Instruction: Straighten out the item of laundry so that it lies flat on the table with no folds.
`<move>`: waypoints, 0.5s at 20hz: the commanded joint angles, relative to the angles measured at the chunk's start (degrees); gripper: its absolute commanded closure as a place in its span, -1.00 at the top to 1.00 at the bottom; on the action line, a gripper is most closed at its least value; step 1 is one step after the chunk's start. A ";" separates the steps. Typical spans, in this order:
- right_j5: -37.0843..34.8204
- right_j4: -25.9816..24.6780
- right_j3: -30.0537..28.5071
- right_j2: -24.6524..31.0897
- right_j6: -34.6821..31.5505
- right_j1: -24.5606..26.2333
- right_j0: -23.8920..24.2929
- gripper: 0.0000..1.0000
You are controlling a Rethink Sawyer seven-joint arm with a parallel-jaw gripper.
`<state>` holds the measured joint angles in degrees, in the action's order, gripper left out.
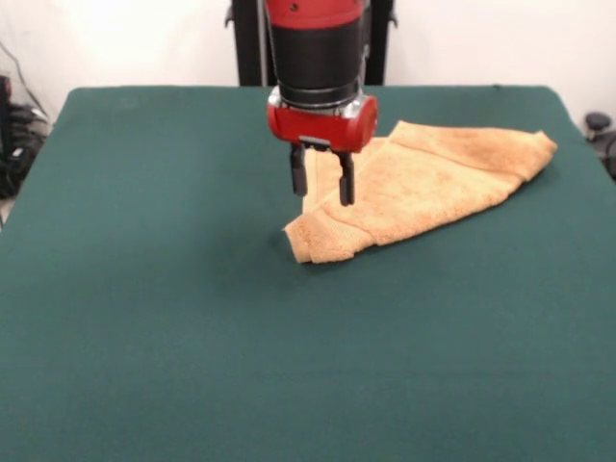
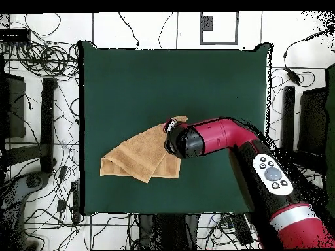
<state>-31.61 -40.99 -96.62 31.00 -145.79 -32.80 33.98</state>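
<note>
Towel [image 1: 438, 183]: tan-orange terry, nubby pile, folded over itself into a rough wedge, lying on the table [image 1: 144, 289]. Table cover plain dark green, felt-like, matte. Front view: towel sits right of centre toward the far edge; wide bare cloth near and left. Gripper [image 1: 321, 177] hangs over the towel's nearer folded corner, two dark fingers parted, holding nothing

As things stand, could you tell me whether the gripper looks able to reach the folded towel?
Probably yes. The gripper, fingers apart, hangs over the towel's folded end, and nothing lies between them on the table. How high it hangs is hard to tell.
</note>
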 commanded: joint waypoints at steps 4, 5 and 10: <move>4.11 -4.80 0.40 -2.78 2.83 4.61 -4.26 1.00; 4.16 -4.78 0.31 -2.88 2.76 4.44 -4.39 1.00; 4.62 -4.65 -0.18 -3.69 1.82 3.64 -5.25 1.00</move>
<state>-29.90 -43.56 -96.62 28.66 -145.79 -29.62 32.01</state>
